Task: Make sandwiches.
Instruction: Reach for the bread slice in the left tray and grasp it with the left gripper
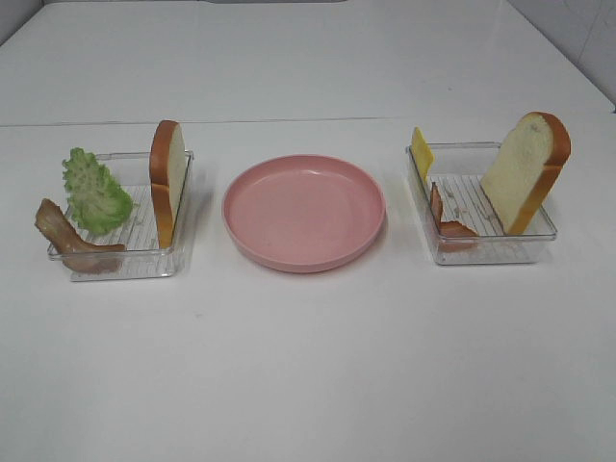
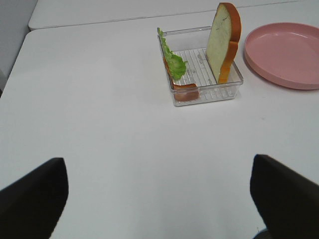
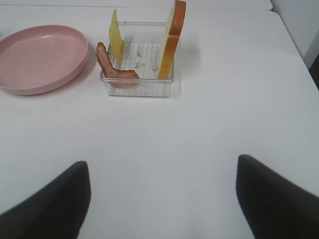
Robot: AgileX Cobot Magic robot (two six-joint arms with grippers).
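Two grippers are held spread wide and empty, left gripper [image 2: 157,162] and right gripper [image 3: 162,162], each faced by its own tray well ahead: left slice [image 2: 224,42] is stood on edge in left tray [image 2: 207,94], right slice [image 3: 172,42] leaned in right tray [image 3: 142,87], plate [image 1: 303,217] between, nothing stacked yet.

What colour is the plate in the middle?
Pink; the plate shows best in the exterior high view.

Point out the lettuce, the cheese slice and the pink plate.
lettuce [image 1: 94,192], exterior high view, middle of the leaf.
cheese slice [image 1: 422,152], exterior high view, its yellow face.
pink plate [image 1: 303,212], exterior high view, bare centre.
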